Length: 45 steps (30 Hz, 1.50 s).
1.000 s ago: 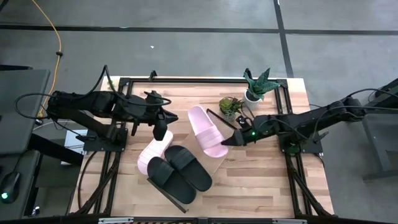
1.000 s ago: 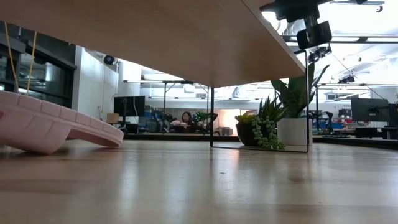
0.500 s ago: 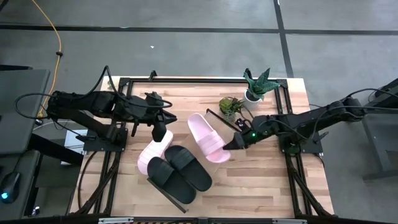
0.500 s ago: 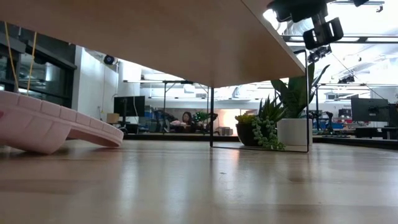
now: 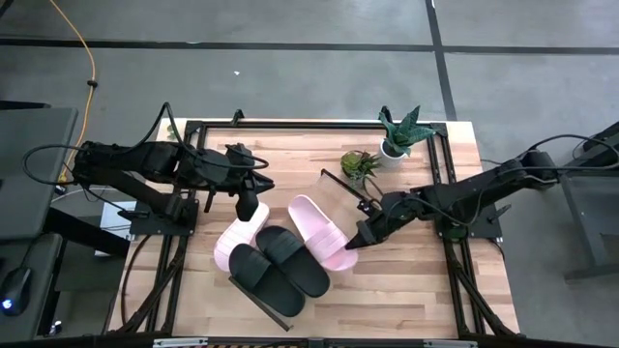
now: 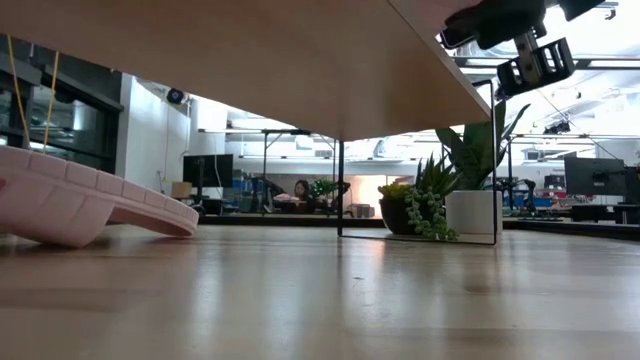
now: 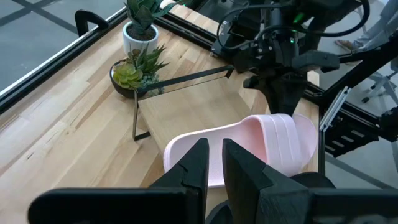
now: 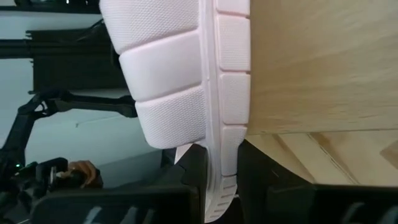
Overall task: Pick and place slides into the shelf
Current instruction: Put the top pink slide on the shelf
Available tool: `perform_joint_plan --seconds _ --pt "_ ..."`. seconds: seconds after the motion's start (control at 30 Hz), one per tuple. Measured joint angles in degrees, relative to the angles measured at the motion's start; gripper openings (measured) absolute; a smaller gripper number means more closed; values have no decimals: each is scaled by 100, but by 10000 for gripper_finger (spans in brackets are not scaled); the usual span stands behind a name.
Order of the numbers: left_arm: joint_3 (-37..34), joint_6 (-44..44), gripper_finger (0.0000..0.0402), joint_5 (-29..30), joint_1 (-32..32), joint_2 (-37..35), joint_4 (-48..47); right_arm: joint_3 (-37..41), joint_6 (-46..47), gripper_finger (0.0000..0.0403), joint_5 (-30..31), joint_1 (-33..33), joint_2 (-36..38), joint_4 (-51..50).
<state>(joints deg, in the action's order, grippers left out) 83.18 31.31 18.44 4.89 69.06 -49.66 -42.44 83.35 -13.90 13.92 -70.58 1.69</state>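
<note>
One light pink slide point(image 5: 319, 230) lies slanted on the shelf point(image 5: 340, 196), a light-wood board with a thin black frame. My right gripper point(image 5: 356, 242) is shut on that slide's strap end. Two black slides point(image 5: 280, 266) sit side by side on the board, next to it on its near-left side. The other pink slide point(image 5: 235, 240) lies to their left and shows in the low view point(image 6: 80, 205) upside down, with its strap on the tabletop. My left gripper point(image 5: 253, 207) hovers at that slide's far end with its fingers point(image 7: 200, 163) nearly together. It does not touch the slide. My right gripper pinches the pink slide's sole edge point(image 8: 219, 163) between its two fingers, at the end that carries the strap point(image 7: 285, 142). It comes slanting from the table's right. The ribbed strap point(image 8: 171, 68) faces the wrist camera. Its other end point(image 7: 186, 146) lies over the shelf board.
Two potted plants point(image 5: 399, 135) point(image 5: 360, 164) stand at the far right of the table, just beyond the shelf's far frame bar point(image 7: 180, 84). In the low view the shelf's underside point(image 6: 250, 60) spans the top. Bare tabletop lies toward the near right point(image 5: 406, 290).
My right gripper has moved toward the table's near edge and a little left, taking the pink slide with it. The slide has shifted along the shelf board, closer to the black slides. My left arm has kept still.
</note>
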Motion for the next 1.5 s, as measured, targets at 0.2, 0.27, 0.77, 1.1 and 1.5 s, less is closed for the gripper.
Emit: perform_joint_plan --seconds 0.2,0.27,0.77,1.1,1.5 --pt "0 0 37 17 0 0 2 0 -2 39 129 2 -12 -9" --pt "0 0 37 17 0 0 3 0 -3 42 137 2 -12 -11" --pt "0 2 37 21 0 0 6 0 52 148 630 4 -12 -157" --pt "0 2 37 22 0 2 4 0 31 149 768 106 80 -596" --pt "0 7 37 29 -2 4 4 0 -1 149 1658 415 414 -1124"
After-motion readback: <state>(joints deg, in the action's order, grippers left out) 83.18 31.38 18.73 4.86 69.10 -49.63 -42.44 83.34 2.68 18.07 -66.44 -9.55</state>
